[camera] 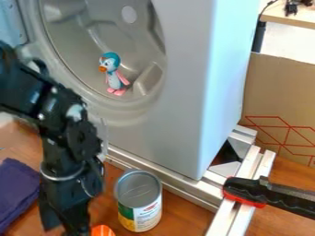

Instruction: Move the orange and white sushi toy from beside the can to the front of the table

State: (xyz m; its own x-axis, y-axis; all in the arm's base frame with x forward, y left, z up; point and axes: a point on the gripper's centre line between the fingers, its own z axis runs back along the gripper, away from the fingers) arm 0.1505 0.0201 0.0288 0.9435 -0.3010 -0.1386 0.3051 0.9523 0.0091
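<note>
Lying just beside the hand (66,227) (open or closed, impossible to tell), an orange striped object (102,231).

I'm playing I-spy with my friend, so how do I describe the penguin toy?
Find the tall grey cabinet with a big round hollow. Low inside that hollow stands a small penguin with a blue head and orange beak. Unlike the metal can on the wooden table below, it has pink wings and feet.

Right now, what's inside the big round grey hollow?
A toy penguin stands in the grey hollow, with a blue head, orange beak and pink feet. I can't see the bit right behind it, because its body covers that.
</note>
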